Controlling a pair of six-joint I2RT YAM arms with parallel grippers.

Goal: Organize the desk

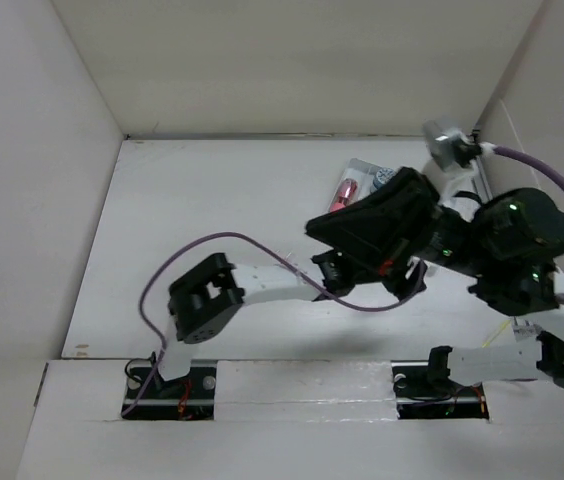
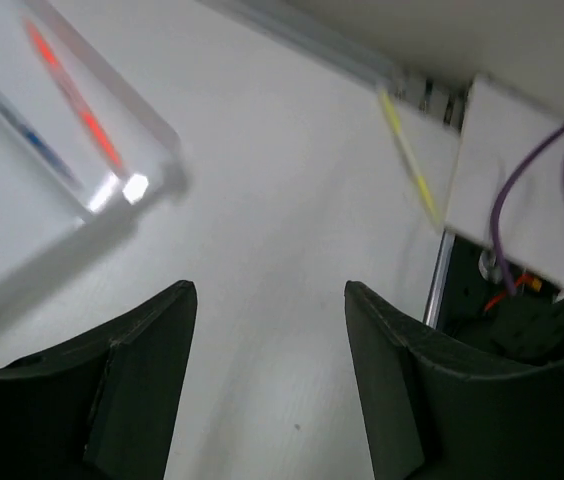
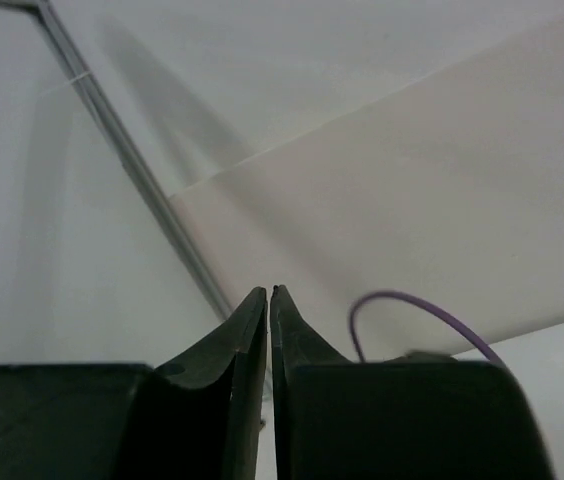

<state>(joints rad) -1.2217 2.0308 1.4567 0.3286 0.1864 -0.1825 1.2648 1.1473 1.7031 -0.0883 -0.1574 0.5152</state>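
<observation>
The left gripper [image 2: 270,290] hovers open and empty over the desk [image 1: 212,200], between a clear pen tray [image 2: 122,95] toward the far right corner and a yellow pen [image 2: 407,160] near the right edge, likely its next pickup. The right gripper [image 3: 269,292] is closed on nothing, apparently held aside to leave room.

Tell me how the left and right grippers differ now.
The left gripper has its jaws apart, bare desk showing between them; the right gripper has its jaws pressed together. The left gripper faces mostly sideways over the desk; the right gripper faces white wall panels. Both are black and hold nothing.
</observation>
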